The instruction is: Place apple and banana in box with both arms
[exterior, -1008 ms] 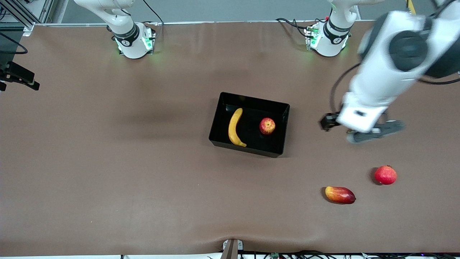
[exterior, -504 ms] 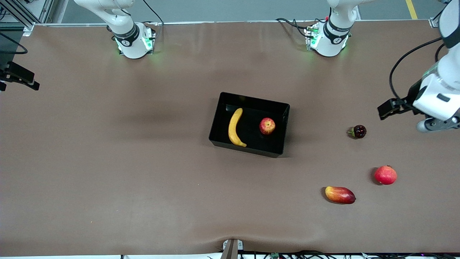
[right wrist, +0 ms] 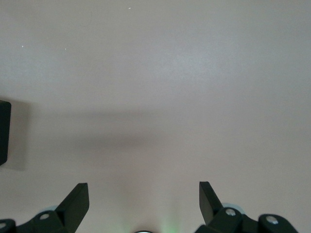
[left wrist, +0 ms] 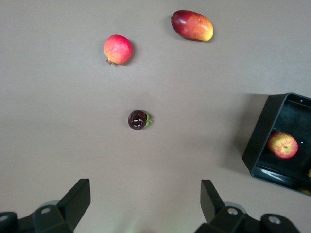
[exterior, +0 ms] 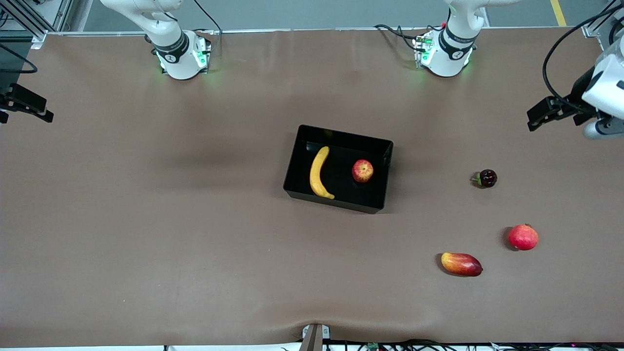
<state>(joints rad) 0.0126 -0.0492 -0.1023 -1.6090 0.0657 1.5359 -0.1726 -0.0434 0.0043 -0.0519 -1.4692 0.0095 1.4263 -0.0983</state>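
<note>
- The long yellow banana (exterior: 319, 172) and the small streaked red apple (exterior: 362, 170) are lying apart inside the glossy black plastic box (exterior: 341, 136) at mid-tabletop (exterior: 146, 234); the job looks finished.
- The left pincer (left wrist: 146, 206) is hanging released over the tabletop's edge at the left arm's end.
- The right pincer (right wrist: 144, 204) is gaping empty over bare tabletop, waiting.
</note>
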